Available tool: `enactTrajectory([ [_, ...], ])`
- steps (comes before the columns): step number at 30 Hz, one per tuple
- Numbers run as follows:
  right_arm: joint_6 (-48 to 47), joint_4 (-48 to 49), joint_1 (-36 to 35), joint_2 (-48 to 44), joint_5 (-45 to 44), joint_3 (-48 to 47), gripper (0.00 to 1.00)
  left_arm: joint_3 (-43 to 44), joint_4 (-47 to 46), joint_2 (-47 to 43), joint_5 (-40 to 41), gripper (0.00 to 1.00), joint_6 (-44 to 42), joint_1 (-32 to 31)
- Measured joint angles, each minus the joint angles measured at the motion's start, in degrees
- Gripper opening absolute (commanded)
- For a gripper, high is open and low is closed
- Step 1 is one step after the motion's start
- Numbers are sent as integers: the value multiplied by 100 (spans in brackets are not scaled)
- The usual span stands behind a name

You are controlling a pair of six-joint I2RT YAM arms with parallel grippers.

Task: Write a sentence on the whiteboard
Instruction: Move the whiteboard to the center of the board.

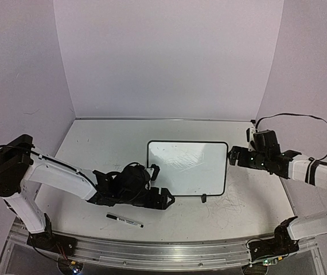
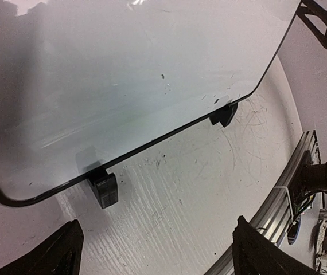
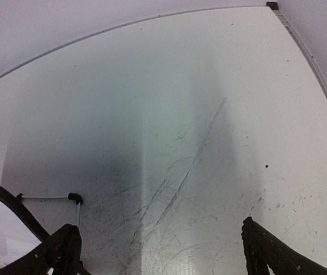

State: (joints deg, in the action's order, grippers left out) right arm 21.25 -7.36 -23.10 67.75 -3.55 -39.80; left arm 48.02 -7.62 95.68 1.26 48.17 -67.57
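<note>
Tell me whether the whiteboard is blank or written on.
Blank. The whiteboard carries no words in the top view or the left wrist view, only faint smudges and tiny specks.

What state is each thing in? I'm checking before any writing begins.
whiteboard, blank, resting on its feet
marker, lying flat, not held
left gripper, open, empty
right gripper, open, empty
</note>
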Motion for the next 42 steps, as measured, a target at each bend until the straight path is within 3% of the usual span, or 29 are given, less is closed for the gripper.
enactTrajectory([
  [9, 160, -62, -347, 12, -303, -72, 98, 76, 4, 315, -72, 90, 32, -20],
  [18, 311, -406, -345, -1148, -822, -72, 98, 339, 7, 657, -103, 90, 86, -26],
  [32, 279, -864, -347, -2000, -307, -283, 98, 1196, 157, 1427, -260, 91, -38, -62],
  [38, 132, -940, -430, -2010, 46, -296, 98, 988, 48, 1285, -280, 94, -47, -82],
  [42, -2, -823, -866, -1870, 325, -304, 98, 462, 76, 564, -320, 97, -146, -151],
])
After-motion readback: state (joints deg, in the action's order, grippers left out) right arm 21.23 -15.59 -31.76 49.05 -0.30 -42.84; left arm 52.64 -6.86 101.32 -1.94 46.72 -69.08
